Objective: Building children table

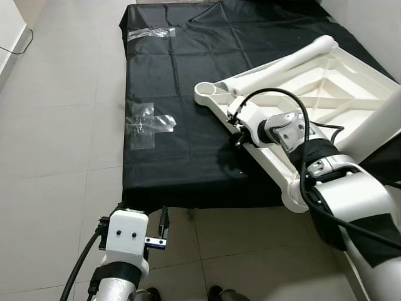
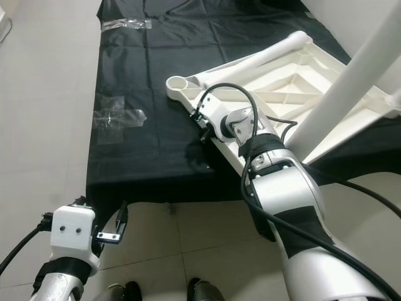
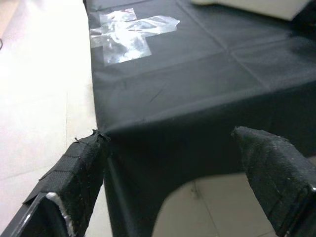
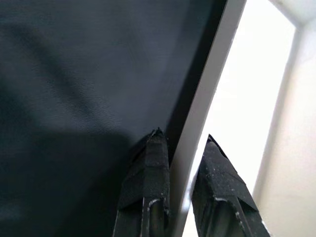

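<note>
White plastic tabletop (image 1: 313, 94), underside up, is lying on the black cloth (image 1: 188, 94), one leg (image 1: 282, 63) lying loose along its far edge. Right hand (image 4: 180, 158) is clamping the tabletop's near rim. Left hand (image 3: 173, 168) is hanging spread apart before the cloth's front edge. Clear tape strips (image 1: 147, 122) are stuck to the cloth left of the tabletop. No legible writing.

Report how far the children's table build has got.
Done: the white tabletop lies underside up on the black cloth, with at least one leg on it. In hand: the right gripper clamps the tabletop's rim. The left gripper hangs open at the cloth's edge. Left: remaining legs.
</note>
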Robot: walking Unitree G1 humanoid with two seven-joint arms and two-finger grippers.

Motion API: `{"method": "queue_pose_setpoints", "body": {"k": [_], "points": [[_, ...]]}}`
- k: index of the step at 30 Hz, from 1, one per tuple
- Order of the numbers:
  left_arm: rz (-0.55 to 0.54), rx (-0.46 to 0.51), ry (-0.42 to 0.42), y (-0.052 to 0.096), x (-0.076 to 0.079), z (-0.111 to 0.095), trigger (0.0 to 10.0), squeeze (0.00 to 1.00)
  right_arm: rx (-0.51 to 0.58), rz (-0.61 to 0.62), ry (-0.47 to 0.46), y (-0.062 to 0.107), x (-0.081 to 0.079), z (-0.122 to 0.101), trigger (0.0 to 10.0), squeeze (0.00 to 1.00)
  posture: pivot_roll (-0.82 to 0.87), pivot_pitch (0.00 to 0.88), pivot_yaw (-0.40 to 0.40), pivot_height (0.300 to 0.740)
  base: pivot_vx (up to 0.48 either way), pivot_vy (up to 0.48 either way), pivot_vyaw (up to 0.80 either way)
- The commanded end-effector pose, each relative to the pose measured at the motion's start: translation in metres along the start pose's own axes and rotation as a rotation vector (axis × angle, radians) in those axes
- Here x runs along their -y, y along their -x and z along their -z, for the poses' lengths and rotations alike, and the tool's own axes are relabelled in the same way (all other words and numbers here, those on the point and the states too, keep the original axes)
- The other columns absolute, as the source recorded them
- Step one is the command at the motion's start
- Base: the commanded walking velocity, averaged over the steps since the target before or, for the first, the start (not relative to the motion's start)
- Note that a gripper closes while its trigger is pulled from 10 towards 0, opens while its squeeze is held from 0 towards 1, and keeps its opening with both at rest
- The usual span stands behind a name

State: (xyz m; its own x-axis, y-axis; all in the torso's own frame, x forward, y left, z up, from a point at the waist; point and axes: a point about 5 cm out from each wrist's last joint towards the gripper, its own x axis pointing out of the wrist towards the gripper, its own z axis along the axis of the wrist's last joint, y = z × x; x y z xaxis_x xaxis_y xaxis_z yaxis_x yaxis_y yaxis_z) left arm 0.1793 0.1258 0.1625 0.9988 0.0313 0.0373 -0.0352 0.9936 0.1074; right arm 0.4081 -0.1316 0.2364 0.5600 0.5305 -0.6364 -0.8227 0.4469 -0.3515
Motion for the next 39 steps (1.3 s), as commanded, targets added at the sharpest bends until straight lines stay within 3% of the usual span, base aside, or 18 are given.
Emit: {"method": "queue_pose_setpoints", "body": {"k": [1,2,5,12,15,20,30,31,32,36,37,38,39], "points": [[-0.002,-0.014,-0.013,0.001,-0.003,0.001,10.0,0.00,-0.007,-0.386,0.150,-0.018,-0.036,-0.006,0.0,0.00,0.00,0.297,-0.079,0.740,0.000,0.000,0.00],[-0.002,-0.014,-0.013,0.001,-0.003,0.001,10.0,0.00,-0.007,-0.386,0.150,-0.018,-0.036,-0.006,0.0,0.00,0.00,0.297,-0.079,0.740,0.000,0.000,0.00],[-0.007,-0.008,-0.017,-0.002,-0.002,0.001,10.0,0.00,-0.066,-0.552,0.266,-0.010,-0.040,-0.002,0.0,0.00,0.00,0.287,-0.081,0.740,0.000,0.000,0.00],[-0.008,-0.004,-0.020,-0.006,0.000,0.003,10.0,0.00,-0.153,-0.631,0.370,-0.003,-0.040,0.013,0.0,0.00,-0.01,0.267,-0.076,0.740,0.000,0.000,0.00],[-0.008,-0.003,-0.022,-0.007,-0.001,0.003,10.0,0.00,-0.164,-0.639,0.385,-0.002,-0.040,0.015,0.0,0.00,-0.01,0.266,-0.076,0.740,0.000,0.000,0.00],[-0.014,0.010,-0.027,-0.010,-0.009,0.000,10.0,0.00,-0.114,-0.527,0.364,-0.009,-0.039,0.004,0.0,0.00,0.00,0.249,-0.070,0.740,0.000,0.000,0.00],[-0.014,0.013,-0.031,-0.010,-0.006,0.001,10.0,0.00,-0.072,-0.506,0.360,-0.013,-0.041,-0.002,0.0,0.00,0.01,0.221,-0.073,0.740,0.000,0.000,0.00],[-0.013,0.014,-0.032,-0.010,-0.005,0.001,10.0,0.00,-0.058,-0.486,0.366,-0.015,-0.041,-0.004,1.7,0.00,0.01,0.219,-0.074,0.740,0.000,0.000,0.00],[-0.012,0.015,-0.031,-0.011,-0.004,0.001,10.0,0.00,-0.047,-0.474,0.375,-0.015,-0.041,-0.007,9.4,0.00,0.01,0.219,-0.074,0.740,0.000,0.000,0.00],[-0.011,0.015,-0.032,-0.011,-0.004,0.001,10.0,0.00,-0.027,-0.466,0.373,-0.016,-0.041,-0.010,10.0,0.00,0.01,0.207,-0.070,0.740,0.000,0.000,0.00],[-0.008,0.015,-0.034,-0.013,-0.005,0.002,10.0,0.00,0.032,-0.467,0.360,-0.012,-0.039,-0.019,10.0,0.47,0.02,0.187,-0.068,0.740,0.000,0.000,0.00],[-0.008,0.015,-0.034,-0.013,-0.005,0.002,10.0,0.00,0.032,-0.467,0.360,-0.012,-0.039,-0.019,10.0,0.47,0.02,0.187,-0.068,0.740,0.000,0.000,0.00],[-0.005,0.015,-0.037,-0.014,-0.005,0.004,10.0,0.00,0.066,-0.472,0.354,-0.008,-0.037,-0.024,10.0,1.00,0.01,0.178,-0.065,0.740,0.000,0.000,0.00]]}}
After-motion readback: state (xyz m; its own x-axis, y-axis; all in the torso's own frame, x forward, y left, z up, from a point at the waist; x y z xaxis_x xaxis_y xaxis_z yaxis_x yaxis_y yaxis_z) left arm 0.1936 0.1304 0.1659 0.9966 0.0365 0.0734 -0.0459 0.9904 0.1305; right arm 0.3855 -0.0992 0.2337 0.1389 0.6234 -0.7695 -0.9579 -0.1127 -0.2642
